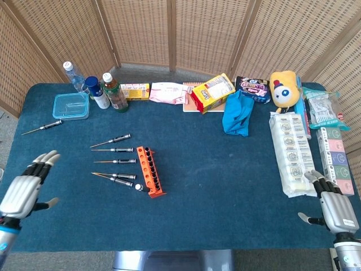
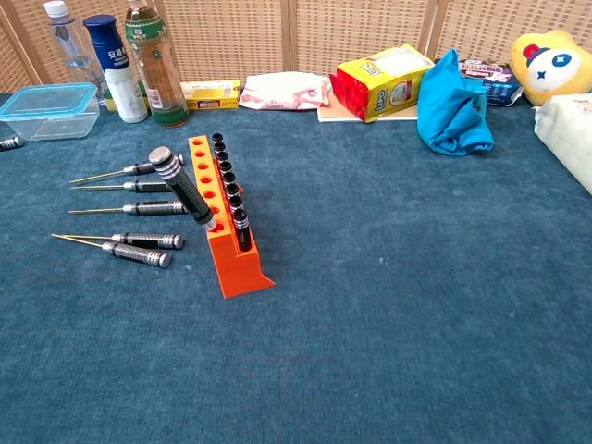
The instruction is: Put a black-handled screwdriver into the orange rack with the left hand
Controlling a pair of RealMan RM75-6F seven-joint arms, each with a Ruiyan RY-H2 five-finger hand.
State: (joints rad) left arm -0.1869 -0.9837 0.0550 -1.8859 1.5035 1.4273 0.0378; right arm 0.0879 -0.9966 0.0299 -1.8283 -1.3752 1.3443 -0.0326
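Orange rack (image 1: 150, 171) stands beside loose screwdrivers (image 1: 115, 150), both empty spread hands (image 1: 22, 189) at the near table corners.

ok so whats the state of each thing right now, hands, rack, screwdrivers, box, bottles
left hand: open, holding nothing, at the table's near left edge
right hand: open, holding nothing
orange rack: standing, one row filled with black handles
tilted screwdriver: tip in a rack hole, leaning left
loose screwdrivers: lying flat left of the rack
plastic box: lid on
bottles: upright, capped

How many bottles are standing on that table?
3, together at the back left: clear bottle, blue-capped bottle, green-labelled bottle. None seems hidden.
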